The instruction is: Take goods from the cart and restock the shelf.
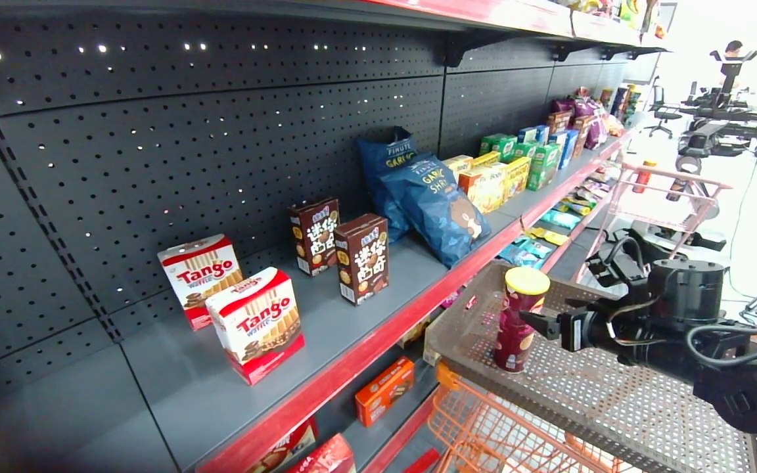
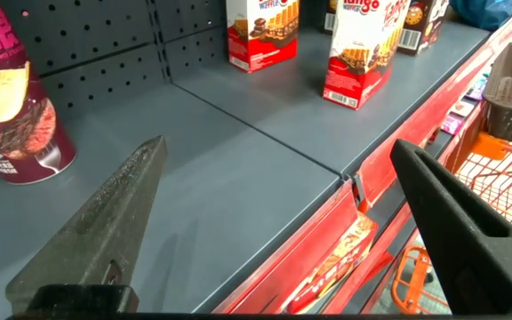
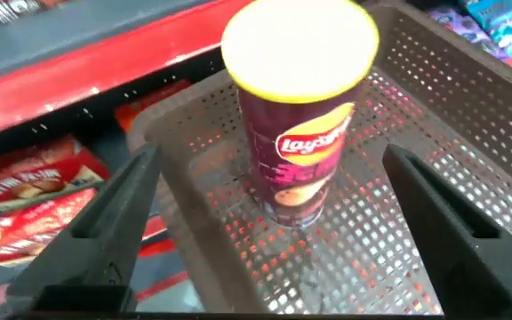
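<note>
- The chip can [image 1: 515, 328] stands upright on the cart [image 1: 589, 401], lower right of centre in the head view.
- The right gripper [image 3: 278, 258] faces the can, jaws wide open.
- The left gripper [image 2: 274, 213] is over the shelf [image 2: 238, 169], jaws open.

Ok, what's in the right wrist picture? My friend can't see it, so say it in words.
A dark red chip can with a yellow lid stands upright in a brown holey tray, framed by the open right tool. Beyond it runs a red shelf edge, with snack packs below.

Canister [image 1: 518, 322] in tray [image 1: 589, 391] — right of shelf [image 1: 181, 374]
</note>
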Robot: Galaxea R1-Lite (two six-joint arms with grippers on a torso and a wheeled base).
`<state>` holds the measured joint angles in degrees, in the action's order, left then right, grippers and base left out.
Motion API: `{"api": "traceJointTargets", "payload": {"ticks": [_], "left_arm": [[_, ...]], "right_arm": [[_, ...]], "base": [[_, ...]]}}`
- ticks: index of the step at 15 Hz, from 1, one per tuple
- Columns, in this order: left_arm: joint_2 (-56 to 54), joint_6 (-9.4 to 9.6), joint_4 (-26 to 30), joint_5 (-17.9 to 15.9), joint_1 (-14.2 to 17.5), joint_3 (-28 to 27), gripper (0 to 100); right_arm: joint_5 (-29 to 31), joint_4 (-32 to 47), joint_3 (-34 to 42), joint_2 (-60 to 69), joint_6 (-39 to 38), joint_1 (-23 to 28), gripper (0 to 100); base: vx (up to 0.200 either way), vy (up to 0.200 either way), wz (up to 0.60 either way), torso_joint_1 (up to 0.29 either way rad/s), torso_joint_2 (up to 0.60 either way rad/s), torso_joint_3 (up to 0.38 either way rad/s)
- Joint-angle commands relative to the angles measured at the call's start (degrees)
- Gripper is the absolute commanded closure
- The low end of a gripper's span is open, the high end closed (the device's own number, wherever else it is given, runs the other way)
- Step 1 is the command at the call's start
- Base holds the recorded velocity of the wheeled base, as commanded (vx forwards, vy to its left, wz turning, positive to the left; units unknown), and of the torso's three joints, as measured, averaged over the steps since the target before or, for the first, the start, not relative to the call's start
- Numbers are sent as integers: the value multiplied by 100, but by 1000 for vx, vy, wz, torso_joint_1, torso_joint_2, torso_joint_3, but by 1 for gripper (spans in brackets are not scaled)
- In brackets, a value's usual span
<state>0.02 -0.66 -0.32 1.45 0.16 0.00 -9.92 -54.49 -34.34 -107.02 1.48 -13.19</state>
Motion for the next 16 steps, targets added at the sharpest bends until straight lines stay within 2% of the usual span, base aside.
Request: {"api": "traceJointTargets", "payload": {"ticks": [1,7,11,16], "left_arm": [[-2,4,-3,4,2,0,0],[-2,-4,-3,4,2,0,0],[-2,-4,-3,4,2,0,0],[-2,-4,-3,4,2,0,0]], "right_arm": [[-10,-290,-55,-671,195,1,0],[-27,-747,-556,-1559,239,27,0],[-45,-1274,-600,-2077,239,1,0],[-335,-1573,-758,-2429,371,18,0]], "base": [[0,0,0,0,0,0],[0,0,0,0,0,0],[0,0,0,0,0,0],[0,0,0,0,0,0]]}}
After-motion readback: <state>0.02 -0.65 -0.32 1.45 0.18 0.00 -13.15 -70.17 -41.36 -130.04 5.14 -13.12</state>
